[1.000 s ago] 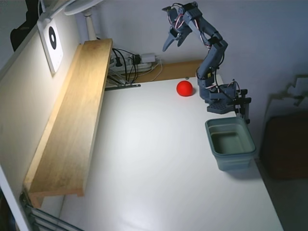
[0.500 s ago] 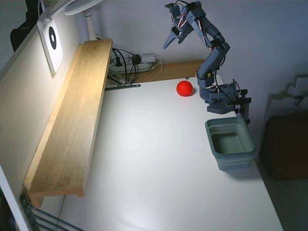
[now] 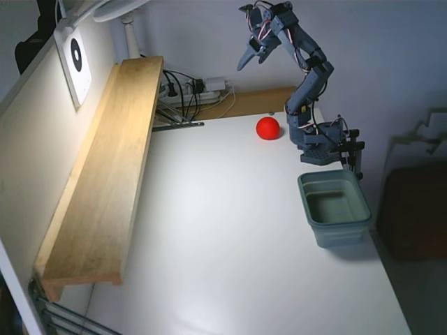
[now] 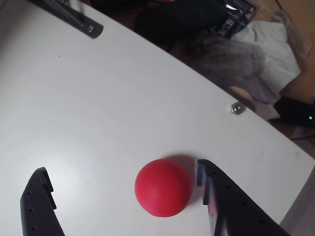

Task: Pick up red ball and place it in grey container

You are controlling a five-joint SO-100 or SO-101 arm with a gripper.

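Wrist view: red ball [image 4: 163,187] lies below the wide-open pincer [image 4: 123,184], untouched.

The red ball [image 3: 267,128] is a small, smooth, bright red sphere with no markings. In the fixed view it rests on the white table [image 3: 230,230] toward the far edge, right of centre, casting a faint shadow beneath it. In the wrist view the ball [image 4: 163,187] sits low in the picture on the same bare white surface (its shadow falls toward the upper right).

The grey container [image 3: 335,207] is a rectangular grey-green plastic tub with rounded corners, a thick rim and slightly tapered sides. It stands upright and open at the table's right edge, nearer than the ball and well apart from it. Its inside looks empty.
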